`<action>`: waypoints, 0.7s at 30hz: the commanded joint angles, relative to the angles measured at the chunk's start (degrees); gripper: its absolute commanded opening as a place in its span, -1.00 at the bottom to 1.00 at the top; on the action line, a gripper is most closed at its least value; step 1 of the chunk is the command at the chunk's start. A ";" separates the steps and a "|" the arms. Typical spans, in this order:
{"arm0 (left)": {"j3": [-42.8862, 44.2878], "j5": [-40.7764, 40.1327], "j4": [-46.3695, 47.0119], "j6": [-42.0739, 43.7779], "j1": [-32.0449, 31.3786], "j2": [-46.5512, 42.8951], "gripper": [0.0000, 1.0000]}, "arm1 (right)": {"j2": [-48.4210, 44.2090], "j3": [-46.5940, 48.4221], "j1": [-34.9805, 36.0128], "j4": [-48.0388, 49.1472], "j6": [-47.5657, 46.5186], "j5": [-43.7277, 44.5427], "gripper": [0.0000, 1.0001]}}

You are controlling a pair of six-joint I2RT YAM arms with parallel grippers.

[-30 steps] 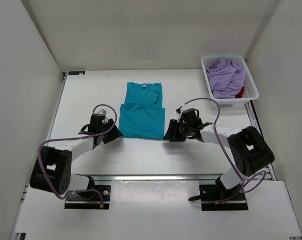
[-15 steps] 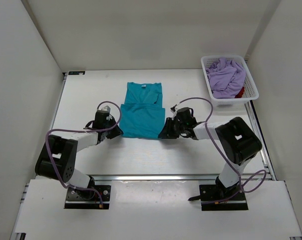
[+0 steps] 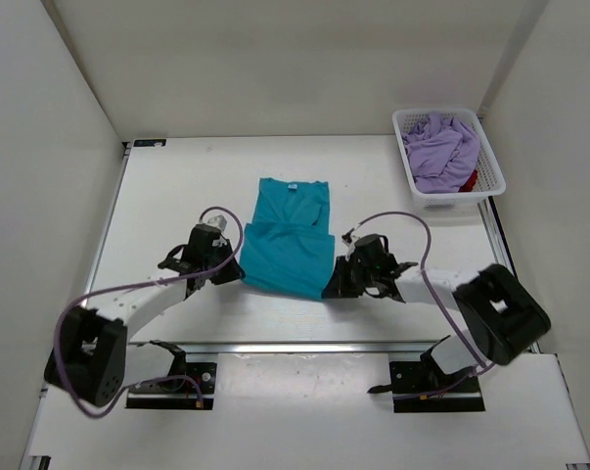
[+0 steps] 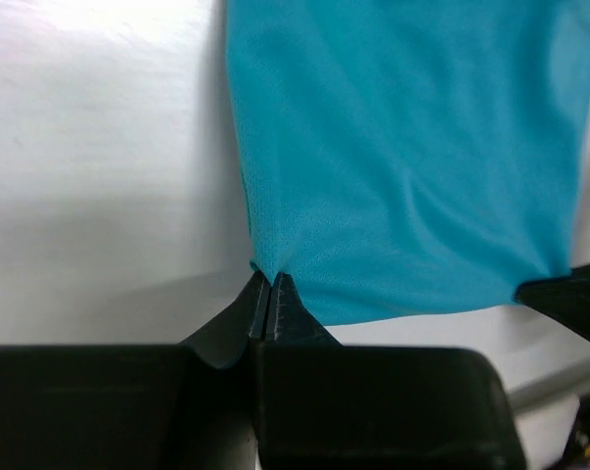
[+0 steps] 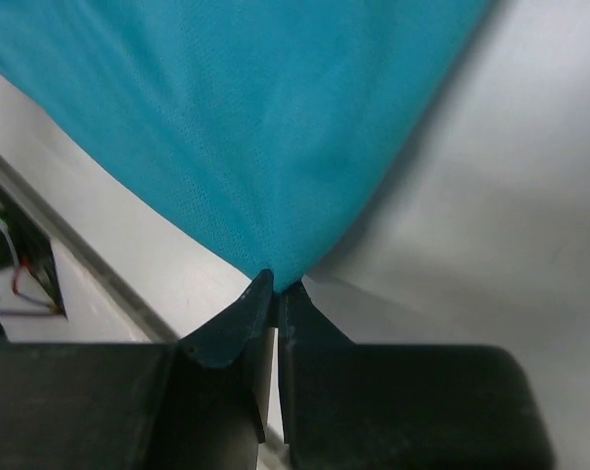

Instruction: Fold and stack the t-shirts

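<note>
1. Teal t-shirt point(image 3: 287, 240) lies on the white table point(image 3: 167, 196), mid-table between the two arms. Collar end points to the far wall, body slightly skewed, with a crosswise fold edge about halfway down.
2. Left gripper point(image 4: 270, 286): jaws pinched fully together on the near-left corner of the teal t-shirt's hem. Cloth puckers into the tips.
3. Right gripper point(image 5: 276, 286): jaws closed tight on the near-right corner of the same hem. Fabric fans out from the pinch.
4. Wrist views show shadow under the cloth by both pinched corners, so the corners look slightly raised off the table.
5. Lavender t-shirt point(image 3: 439, 149) sits bunched in the white mesh basket point(image 3: 449, 200) at the far right of the table.
6. Red t-shirt point(image 3: 468, 180) shows only as a small patch under the lavender one, at the basket's near side.
7. Basket is well apart from both grippers.
</note>
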 commanded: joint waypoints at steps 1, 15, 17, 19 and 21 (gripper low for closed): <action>-1.30 -2.44 -11.33 1.33 -3.24 -7.66 -1.00 | -8.43 -4.56 4.95 -8.75 -0.17 4.54 -1.00; 13.42 -0.43 -17.07 -1.05 -5.88 -14.82 -1.00 | -17.27 12.80 -1.33 -24.43 -6.13 3.07 -1.00; 17.99 -0.68 -14.97 -0.44 -4.40 -9.37 -1.00 | -12.80 18.15 -4.67 -25.13 -7.98 1.23 -1.00; 23.62 0.45 -12.59 -0.34 -3.08 -2.00 -1.00 | -6.47 23.79 -8.20 -24.70 -10.00 0.00 -1.00; 28.36 -1.89 -10.47 0.35 -2.63 4.17 -1.00 | -1.72 28.18 -12.76 -23.47 -10.10 -2.03 -0.99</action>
